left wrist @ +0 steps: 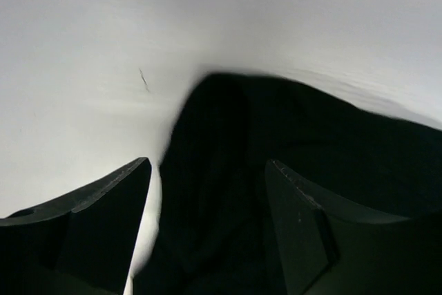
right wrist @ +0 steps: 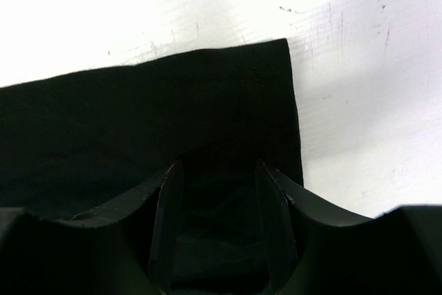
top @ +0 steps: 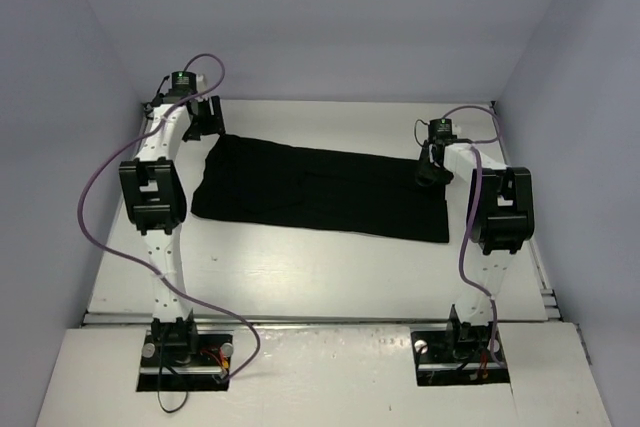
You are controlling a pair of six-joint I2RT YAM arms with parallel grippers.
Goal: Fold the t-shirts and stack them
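Note:
A black t-shirt (top: 320, 187) lies flat on the white table (top: 300, 277), folded into a long strip running left to right. My left gripper (top: 207, 129) is at the strip's far left corner. In the left wrist view it (left wrist: 207, 164) is open, with the shirt's rounded corner (left wrist: 311, 136) between and beyond the fingers. My right gripper (top: 432, 171) is at the strip's far right corner. In the right wrist view it (right wrist: 218, 165) is open and straddles the cloth (right wrist: 138, 115) close to its right edge.
Grey walls close in the table at the back and on both sides. Purple cables (top: 95, 197) loop off both arms. The arm bases (top: 185, 352) are bolted at the near edge. Bare table shows in front of the shirt.

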